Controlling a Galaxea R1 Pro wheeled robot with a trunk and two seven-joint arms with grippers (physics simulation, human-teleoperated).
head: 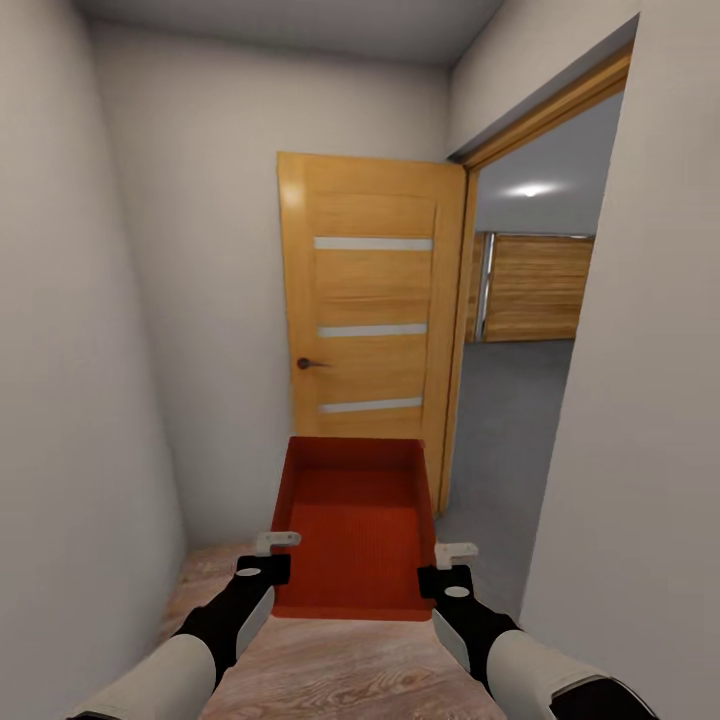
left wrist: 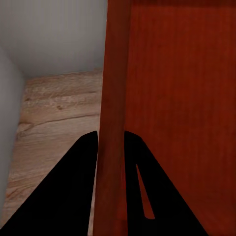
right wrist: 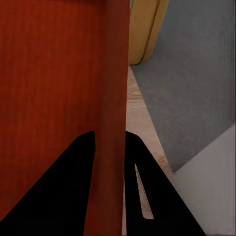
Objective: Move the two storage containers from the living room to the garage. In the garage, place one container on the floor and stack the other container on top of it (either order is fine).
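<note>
One orange-red storage container (head: 352,525), open-topped and empty, is held level in front of me above a light wood plank strip. My left gripper (head: 270,562) is shut on its left wall (left wrist: 112,108), one dark finger (left wrist: 64,196) on each side. My right gripper (head: 447,570) is shut on its right wall (right wrist: 112,98) in the same way. Through the doorway on the right lies the garage, with its dark grey floor (head: 505,420) and orange-brown wooden doors (head: 530,288).
I stand in a narrow hallway with white-grey walls close on both sides (head: 60,400). An orange-brown door (head: 368,310) stands open straight ahead, against the back wall. The door frame (head: 455,340) and right wall corner (head: 610,400) bound the opening.
</note>
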